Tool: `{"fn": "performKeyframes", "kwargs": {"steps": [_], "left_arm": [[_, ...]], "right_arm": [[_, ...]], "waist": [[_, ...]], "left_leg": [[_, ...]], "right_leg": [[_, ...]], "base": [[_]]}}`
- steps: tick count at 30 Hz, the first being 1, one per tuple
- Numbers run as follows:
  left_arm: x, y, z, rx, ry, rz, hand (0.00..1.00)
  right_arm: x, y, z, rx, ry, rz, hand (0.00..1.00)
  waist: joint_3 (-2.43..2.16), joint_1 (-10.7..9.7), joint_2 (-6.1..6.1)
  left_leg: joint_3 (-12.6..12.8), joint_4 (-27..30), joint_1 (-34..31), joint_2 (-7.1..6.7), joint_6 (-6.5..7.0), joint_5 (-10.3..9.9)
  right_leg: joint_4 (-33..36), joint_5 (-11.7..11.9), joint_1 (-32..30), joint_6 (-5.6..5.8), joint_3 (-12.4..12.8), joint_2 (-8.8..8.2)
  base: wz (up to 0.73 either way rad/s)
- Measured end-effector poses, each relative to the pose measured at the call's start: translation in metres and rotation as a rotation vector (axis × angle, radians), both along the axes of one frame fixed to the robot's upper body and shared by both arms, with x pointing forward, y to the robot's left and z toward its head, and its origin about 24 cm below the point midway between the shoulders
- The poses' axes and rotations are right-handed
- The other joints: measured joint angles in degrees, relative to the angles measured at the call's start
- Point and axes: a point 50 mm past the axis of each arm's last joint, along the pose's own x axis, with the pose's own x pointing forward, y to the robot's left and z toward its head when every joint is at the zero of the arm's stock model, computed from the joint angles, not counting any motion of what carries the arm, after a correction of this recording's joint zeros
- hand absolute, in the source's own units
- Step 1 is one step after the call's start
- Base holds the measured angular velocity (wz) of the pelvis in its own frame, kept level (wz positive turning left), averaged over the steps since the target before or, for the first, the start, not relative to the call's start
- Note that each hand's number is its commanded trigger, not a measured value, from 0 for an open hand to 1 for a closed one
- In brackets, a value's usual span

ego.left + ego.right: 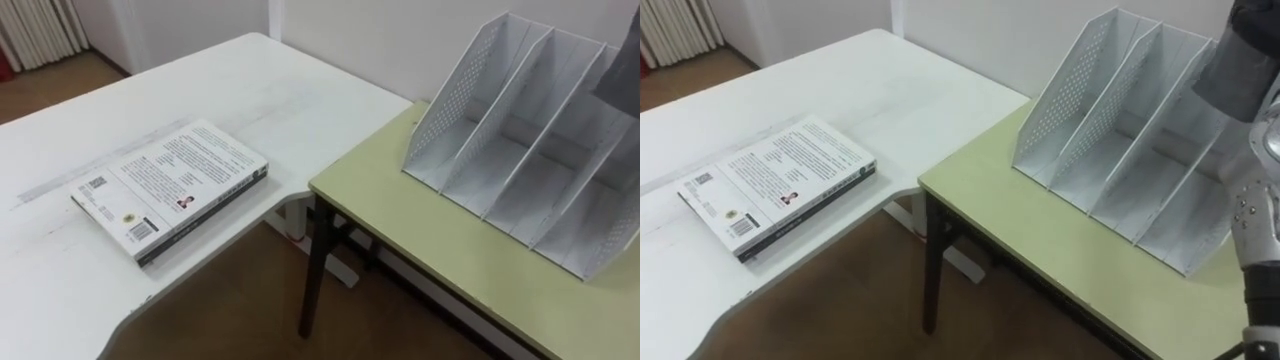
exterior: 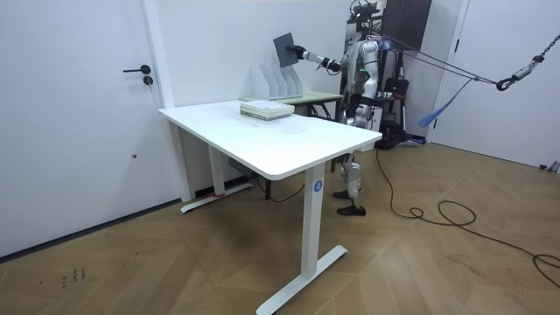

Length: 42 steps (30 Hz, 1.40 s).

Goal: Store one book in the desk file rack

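Standing at the green table [image 1: 450,240], perforated file rack [image 1: 540,150] by its wall-side edge. Holding a dark book [image 2: 284,50] above the rack, pinched in the right hand [image 2: 301,54]. Could catch a divider [image 1: 497,110] or slip if lowered askew.

Silver forearm [image 1: 1252,215] with small screws

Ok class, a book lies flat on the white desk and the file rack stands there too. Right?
Not quite. The book does lie flat on the white desk, but the file rack stands on the light green table beside it, as the left eye view shows.
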Motion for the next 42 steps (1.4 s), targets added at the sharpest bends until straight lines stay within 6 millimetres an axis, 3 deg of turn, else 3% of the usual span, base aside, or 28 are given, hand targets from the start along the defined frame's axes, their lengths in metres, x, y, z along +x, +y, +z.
{"fn": "performKeyframes", "kwargs": {"steps": [8,15,23,33,34,35,36,42], "left_arm": [[0.002,0.000,0.001,-0.004,-0.005,-0.004,0.00],[0.001,0.001,0.001,-0.010,-0.006,0.004,0.00],[0.001,0.003,0.002,0.001,0.002,-0.006,0.00],[0.001,0.004,0.002,0.003,0.012,0.004,0.00],[0.001,0.004,0.002,0.004,0.012,0.007,0.00],[0.001,0.004,0.002,0.004,0.011,0.009,0.00],[0.001,0.004,0.002,0.004,0.011,0.009,0.00],[0.000,0.005,0.002,0.009,0.013,0.010,0.00]], "right_arm": [[0.004,-0.011,-0.029,0.053,0.129,0.018,1.00],[0.003,-0.017,-0.030,0.053,0.144,0.002,1.00],[0.004,-0.022,-0.047,0.081,0.229,0.018,1.00],[0.009,-0.032,-0.047,0.113,0.282,-0.013,1.00],[0.009,-0.032,-0.048,0.117,0.286,-0.015,0.87],[0.009,-0.033,-0.048,0.117,0.288,-0.015,0.52],[0.009,-0.033,-0.048,0.118,0.289,-0.015,0.01],[0.009,-0.033,-0.048,0.117,0.290,-0.017,0.00]], "waist": [[0.02,0.50,-0.05],[0.02,0.56,-0.28],[0.09,0.57,-0.86],[0.18,0.62,-1.02],[0.25,0.62,-1.15],[0.30,0.62,-1.23],[0.31,0.62,-1.25],[0.23,0.61,-1.41]], "left_leg": [[-0.20,0.24,-0.15,-0.01,-0.01,0.01],[-0.31,0.27,-0.70,-0.04,-0.03,0.03],[-0.42,0.22,-0.84,-0.08,-0.02,0.04],[-1.23,0.32,-0.77,-0.57,0.30,0.32],[-1.23,0.34,-0.76,-0.66,0.37,0.36],[-1.22,0.36,-0.79,-0.73,0.43,0.40],[-1.22,0.39,-0.79,-0.76,0.45,0.41],[-1.18,0.43,-0.79,-0.89,0.55,0.47]], "right_leg": [[0.10,0.01,0.03,-0.02,-0.23,-0.04],[0.19,0.01,-0.51,-0.03,-0.30,-0.05],[0.21,0.00,-0.64,-0.03,-0.76,-0.17],[0.98,-0.12,-0.64,0.15,-2.06,-0.85],[1.02,-0.15,-0.63,0.19,-2.14,-0.95],[1.04,-0.16,-0.66,0.20,-2.18,-1.04],[1.06,-0.17,-0.66,0.21,-2.19,-1.08],[1.15,-0.23,-0.64,0.32,-2.41,-1.26]], "base": [[0.00],[0.00],[0.00],[0.03],[0.00],[0.00],[0.00],[0.00]]}}
